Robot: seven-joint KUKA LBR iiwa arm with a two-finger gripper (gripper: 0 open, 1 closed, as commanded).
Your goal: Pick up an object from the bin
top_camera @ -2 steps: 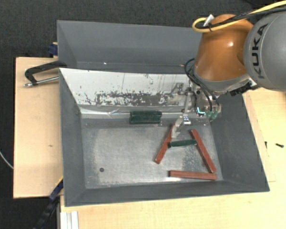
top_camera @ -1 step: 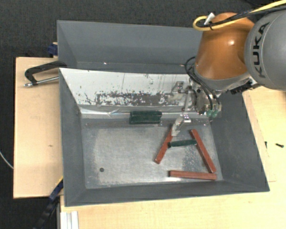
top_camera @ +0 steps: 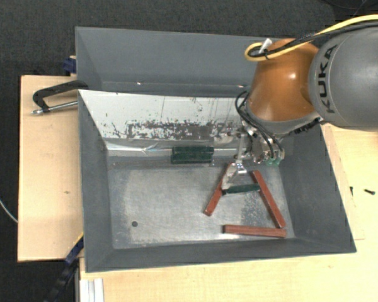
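Nearest me, a red-brown stick (top_camera: 253, 231) lies along the bin's (top_camera: 176, 257) front wall. Gripper (top_camera: 235, 173) hangs over a small dark green bar (top_camera: 241, 189) right of centre; whether it's clenched I can't tell. Open floor lies to its left.

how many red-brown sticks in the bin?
3. Short stick slanted near the bin's centre; long stick diagonal to its right; third stick flat along the front wall. The arm may hide more.
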